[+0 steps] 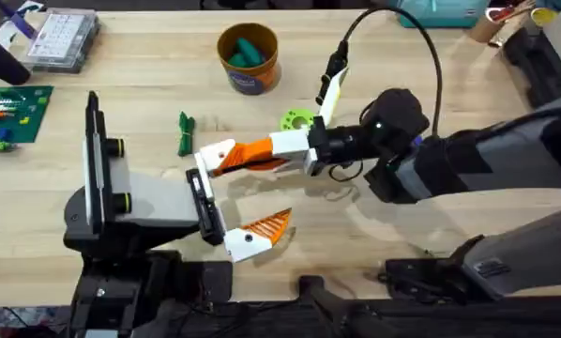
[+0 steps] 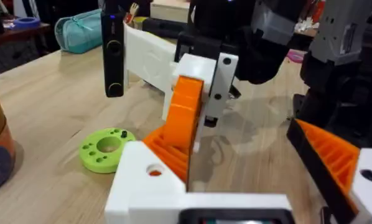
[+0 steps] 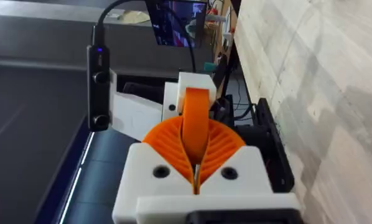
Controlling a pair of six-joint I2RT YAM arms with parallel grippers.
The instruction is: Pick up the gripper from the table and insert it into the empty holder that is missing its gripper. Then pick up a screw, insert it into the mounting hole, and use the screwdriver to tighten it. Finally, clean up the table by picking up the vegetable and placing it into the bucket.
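The right arm point(image 1: 468, 164) is thick, with black and grey parts and a round black joint. A thin black cable point(image 1: 421, 42) loops up from its wrist. The right gripper point(image 1: 226, 158) has white finger blocks with orange ribbed pads and small dark screw holes. A flat white piece with a black camera stick and a tiny blue light sits beside it. The left arm point(image 1: 121, 202) is grey and black. The left gripper point(image 1: 262, 230) also has white and orange fingers on a black rail.

My right gripper point(image 1: 253, 156) sits hard against my left gripper's point(image 1: 226, 199) upper finger; beyond it the vegetable point(image 1: 184, 133) and lime ring point(image 1: 295, 120) crowd close, bare table behind.
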